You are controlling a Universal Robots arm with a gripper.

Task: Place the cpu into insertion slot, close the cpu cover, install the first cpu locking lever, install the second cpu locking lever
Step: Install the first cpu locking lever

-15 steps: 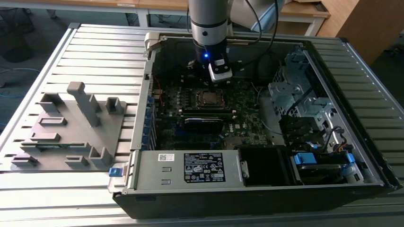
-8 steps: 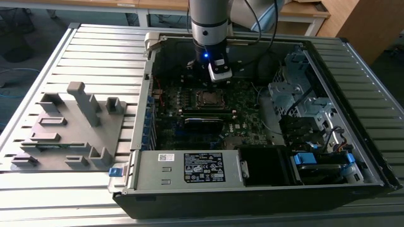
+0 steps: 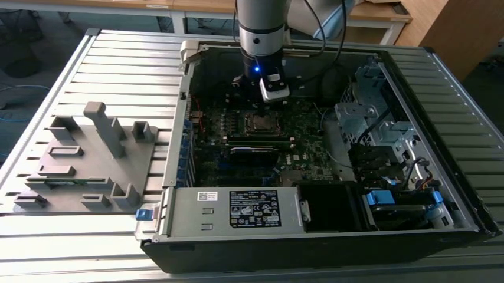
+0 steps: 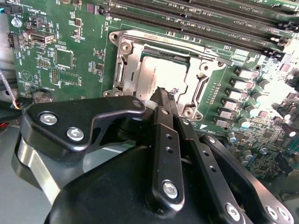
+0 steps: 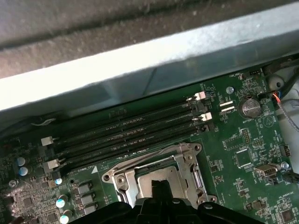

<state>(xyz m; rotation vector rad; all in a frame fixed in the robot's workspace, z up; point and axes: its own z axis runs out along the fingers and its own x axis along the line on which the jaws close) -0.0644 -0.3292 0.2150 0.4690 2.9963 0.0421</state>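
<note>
Exterior view: arm reaches down into the open computer case (image 3: 441,194), gripper (image 3: 258,111) directly over the insertion slot (image 3: 262,122) near the motherboard's (image 3: 307,159) middle.

Second wrist view: gripper (image 4: 164,93) fingers pinched together, nothing between them, tips at the cpu's (image 4: 156,79) near edge. The cpu lies flat in the slot; the cpu cover (image 4: 126,60) appears down around it (levers not clearly made out).

First wrist view: cover frame (image 5: 182,161) beside the memory slots (image 5: 126,135). Judged: placement done, cover probably closed, levers uncertain.
</note>
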